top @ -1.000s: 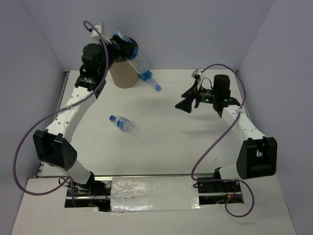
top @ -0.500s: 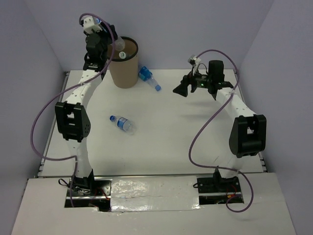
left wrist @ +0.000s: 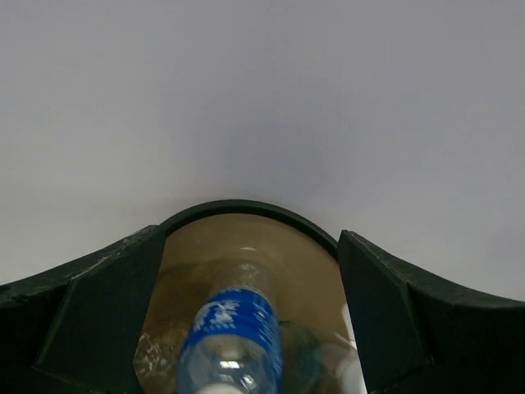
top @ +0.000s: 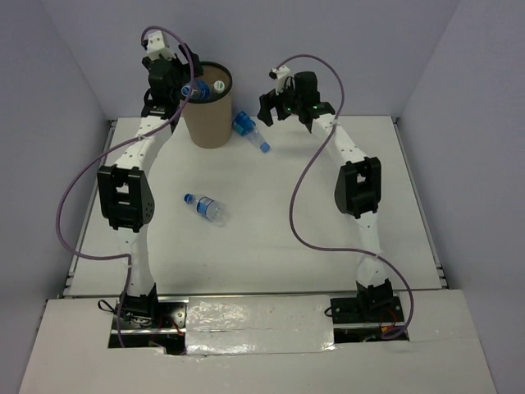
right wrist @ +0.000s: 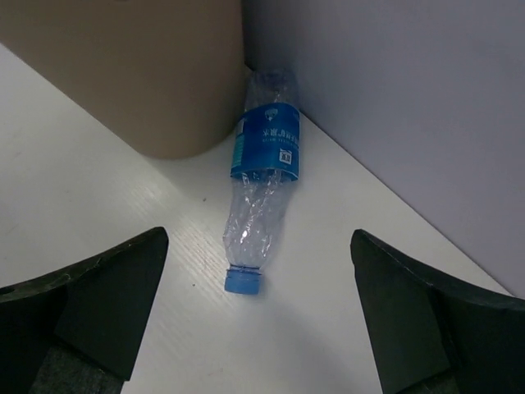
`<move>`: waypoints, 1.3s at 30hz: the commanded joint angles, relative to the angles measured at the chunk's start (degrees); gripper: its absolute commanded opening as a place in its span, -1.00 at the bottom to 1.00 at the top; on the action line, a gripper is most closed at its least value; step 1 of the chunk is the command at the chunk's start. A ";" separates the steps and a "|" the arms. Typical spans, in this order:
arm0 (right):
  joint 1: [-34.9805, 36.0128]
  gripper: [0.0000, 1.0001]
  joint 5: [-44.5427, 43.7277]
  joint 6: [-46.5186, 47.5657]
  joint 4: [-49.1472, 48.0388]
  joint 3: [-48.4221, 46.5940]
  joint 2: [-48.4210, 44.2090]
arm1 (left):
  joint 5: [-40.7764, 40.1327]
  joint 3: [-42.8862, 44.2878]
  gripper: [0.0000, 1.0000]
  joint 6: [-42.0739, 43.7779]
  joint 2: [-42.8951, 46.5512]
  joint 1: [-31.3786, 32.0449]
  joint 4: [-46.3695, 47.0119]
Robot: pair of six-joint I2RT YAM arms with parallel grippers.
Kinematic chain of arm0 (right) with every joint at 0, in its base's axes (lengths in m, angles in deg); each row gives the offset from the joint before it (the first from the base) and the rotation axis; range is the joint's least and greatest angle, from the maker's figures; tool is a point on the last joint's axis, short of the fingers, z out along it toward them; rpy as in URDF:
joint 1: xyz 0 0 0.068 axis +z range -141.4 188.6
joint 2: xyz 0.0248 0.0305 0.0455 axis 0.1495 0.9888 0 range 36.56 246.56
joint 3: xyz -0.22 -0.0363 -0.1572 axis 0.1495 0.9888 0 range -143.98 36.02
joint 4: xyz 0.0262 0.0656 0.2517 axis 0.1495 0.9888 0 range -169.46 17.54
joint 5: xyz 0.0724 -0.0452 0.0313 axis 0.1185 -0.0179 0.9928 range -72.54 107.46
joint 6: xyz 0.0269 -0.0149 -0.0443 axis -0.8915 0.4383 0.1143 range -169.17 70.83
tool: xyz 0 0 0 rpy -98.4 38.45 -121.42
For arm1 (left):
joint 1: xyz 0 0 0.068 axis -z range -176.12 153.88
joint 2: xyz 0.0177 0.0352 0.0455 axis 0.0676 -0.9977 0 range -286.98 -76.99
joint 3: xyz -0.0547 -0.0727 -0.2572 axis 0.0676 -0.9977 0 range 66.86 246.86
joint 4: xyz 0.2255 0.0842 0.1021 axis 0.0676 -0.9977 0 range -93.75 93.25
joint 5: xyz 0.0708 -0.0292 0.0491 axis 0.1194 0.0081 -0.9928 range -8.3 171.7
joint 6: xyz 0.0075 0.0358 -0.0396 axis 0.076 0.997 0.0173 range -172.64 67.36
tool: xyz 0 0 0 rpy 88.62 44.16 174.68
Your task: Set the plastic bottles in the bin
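Observation:
The tan bin [top: 207,111] with a black rim [left wrist: 246,207] stands at the back left of the table. My left gripper [top: 184,89] hovers at its mouth, open. A clear blue-labelled plastic bottle [left wrist: 234,332] rests in the bin, where other clear bottles [left wrist: 156,353] lie. My right gripper [top: 264,111] is open above and just short of a crushed blue-labelled bottle [right wrist: 262,185] lying beside the bin [right wrist: 139,74], blue cap [right wrist: 244,281] toward me. Another small bottle [top: 205,207] lies mid-table.
The grey back wall [right wrist: 394,107] rises right behind the bin and the crushed bottle. Purple cables [top: 308,176] loop from both arms. White table [top: 287,222] stretches between the arms; side walls close it in left and right.
The left gripper has opened at the bin's mouth, letting go of its bottle. The right arm has swung left to the bottle beside the bin.

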 commanded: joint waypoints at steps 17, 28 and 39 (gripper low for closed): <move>7.33 0.87 -17.78 8.16 9.71 -8.73 12.79 | 10.15 -27.69 0.99 -12.35 27.82 -0.20 19.15; 8.82 0.64 -21.03 16.59 12.34 -8.63 14.19 | 10.93 -40.79 0.99 -14.65 33.81 -0.37 24.08; 11.46 0.55 -24.29 22.40 13.66 -12.42 17.80 | 9.53 -49.40 0.99 -14.20 38.99 -0.37 27.33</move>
